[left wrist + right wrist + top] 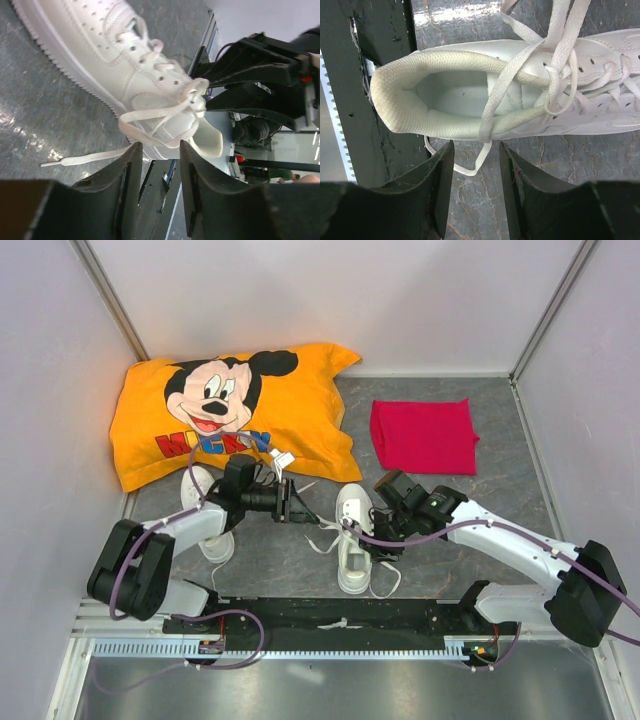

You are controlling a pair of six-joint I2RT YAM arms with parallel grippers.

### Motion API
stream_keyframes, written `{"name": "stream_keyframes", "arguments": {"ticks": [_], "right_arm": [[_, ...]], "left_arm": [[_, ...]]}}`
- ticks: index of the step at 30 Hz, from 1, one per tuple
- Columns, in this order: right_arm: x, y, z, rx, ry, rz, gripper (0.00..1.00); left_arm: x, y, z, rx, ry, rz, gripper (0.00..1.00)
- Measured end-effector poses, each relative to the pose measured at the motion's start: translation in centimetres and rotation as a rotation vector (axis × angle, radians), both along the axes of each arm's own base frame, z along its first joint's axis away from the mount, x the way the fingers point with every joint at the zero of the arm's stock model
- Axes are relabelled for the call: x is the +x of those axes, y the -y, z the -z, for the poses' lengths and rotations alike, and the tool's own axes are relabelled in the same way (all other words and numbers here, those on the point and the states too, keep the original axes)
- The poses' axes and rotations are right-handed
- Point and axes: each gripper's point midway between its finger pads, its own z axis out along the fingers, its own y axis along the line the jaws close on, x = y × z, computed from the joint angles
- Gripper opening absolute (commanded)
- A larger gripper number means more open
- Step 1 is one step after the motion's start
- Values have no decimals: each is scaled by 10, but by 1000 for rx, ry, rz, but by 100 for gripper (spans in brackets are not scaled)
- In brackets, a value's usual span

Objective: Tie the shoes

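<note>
One of the shoes [352, 552] stands mid-table, a white sneaker with its toe toward the back; it also fills the left wrist view [100, 45] and the right wrist view [470, 95]. Its laces [555, 60] are crossed in a loose knot, and loops trail onto the floor on both sides. My left gripper [298, 508] [159, 147] is open just left of this shoe, a lace loop [150, 116] lying past its tips. My right gripper [384, 536] [476, 150] is open at the shoe's right side by the heel, a slack lace loop [479, 159] on the floor between its tips. The other shoe [216, 544] lies partly under my left arm.
An orange Mickey Mouse pillow [230, 415] lies at the back left and a folded red cloth [424, 435] at the back right. A black rail [330, 615] runs along the near edge behind the shoe's heel. Grey walls close in on both sides.
</note>
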Motion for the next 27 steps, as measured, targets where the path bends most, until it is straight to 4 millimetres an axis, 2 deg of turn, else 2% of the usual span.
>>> {"name": "stream_keyframes", "arguments": {"ticks": [5, 9, 13, 16, 19, 22, 27], "right_arm": [[0, 1, 7, 1, 7, -11, 44], [-1, 1, 13, 2, 11, -16, 42], [0, 1, 15, 7, 14, -19, 34], [-1, 0, 14, 10, 12, -22, 24], [-1, 1, 14, 13, 15, -21, 4], [-1, 1, 14, 14, 15, -18, 0], [3, 1, 5, 41, 47, -2, 0]], "left_arm": [[-5, -1, -34, -55, 130, 14, 49], [-11, -6, -49, -83, 204, 9, 50], [-17, -11, -53, -92, 231, 1, 51], [-19, -12, -50, -85, 230, -6, 52], [-15, -15, -46, -67, 219, -33, 52], [-10, -18, -45, -59, 226, -56, 52], [-10, -20, -54, -66, 287, -63, 52]]}}
